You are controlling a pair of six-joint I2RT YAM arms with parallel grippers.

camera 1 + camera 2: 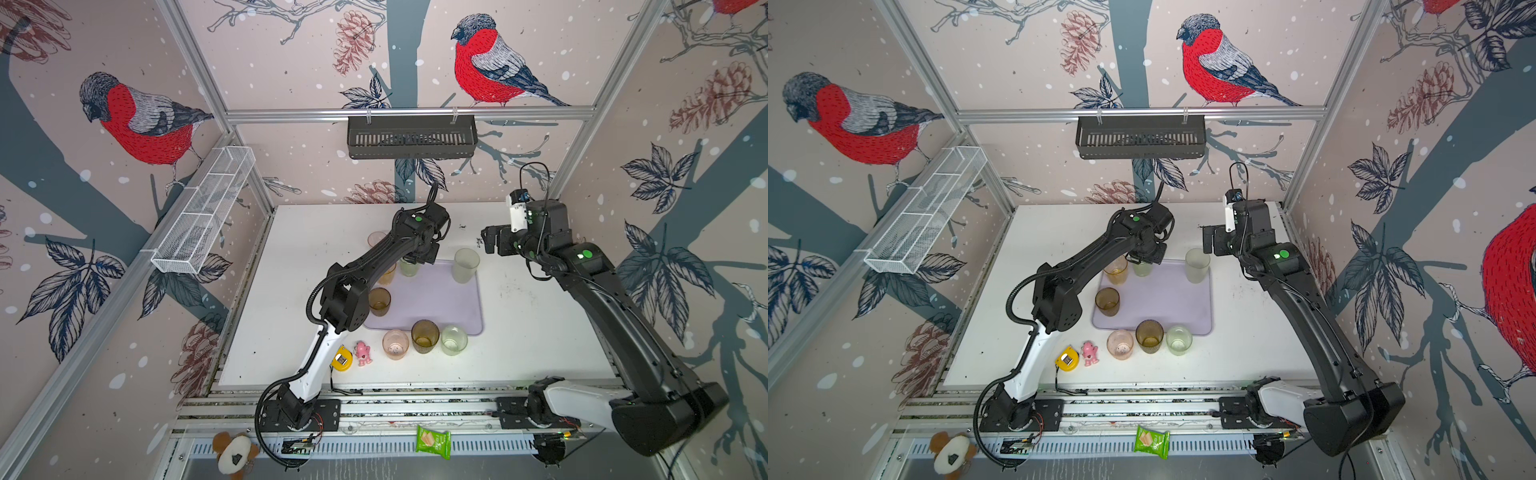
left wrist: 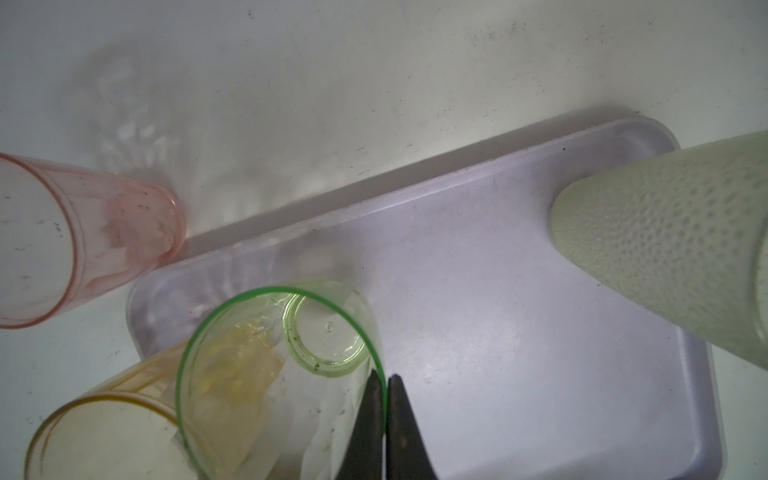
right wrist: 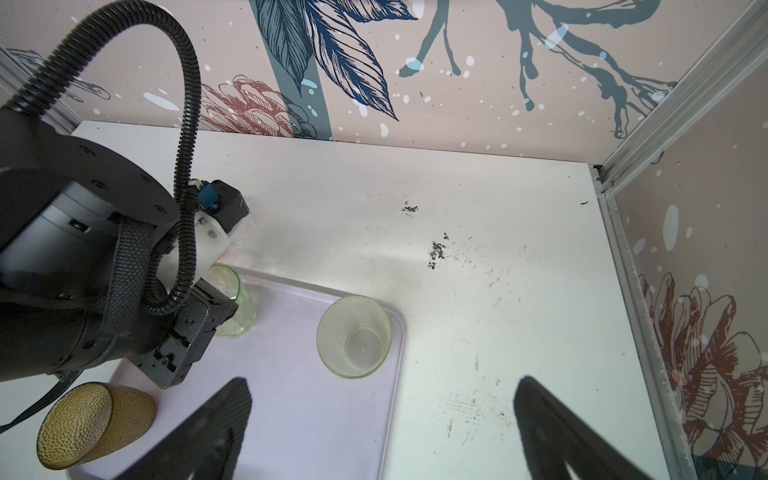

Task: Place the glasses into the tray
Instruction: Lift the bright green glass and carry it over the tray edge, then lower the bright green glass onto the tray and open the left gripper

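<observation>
Closest to the lens, in the left wrist view, the left gripper (image 2: 384,380) is clamped on the rim of a pale green glass (image 2: 332,332), with one finger inside the wall and one outside. We see this glass upright in the tray (image 2: 498,332), near its far left corner. A frosted glass (image 1: 465,266) stands in the far right corner, close to the rim. The tray's middle and right side lie bare.

An amber glass (image 1: 1116,270) and a brown glass (image 1: 1107,301) crowd the left rim; we cannot tell whether they sit inside it. A far pink glass (image 1: 376,239) stands on the table (image 1: 540,311) beyond that corner. Just beside the near rim stand a near pink glass (image 1: 395,344), a near brown glass (image 1: 425,336) and a near green glass (image 1: 454,340).

The right gripper (image 3: 381,380) hangs empty, its jaws spread wide, by the tray's far right corner, with bare table to its right.
</observation>
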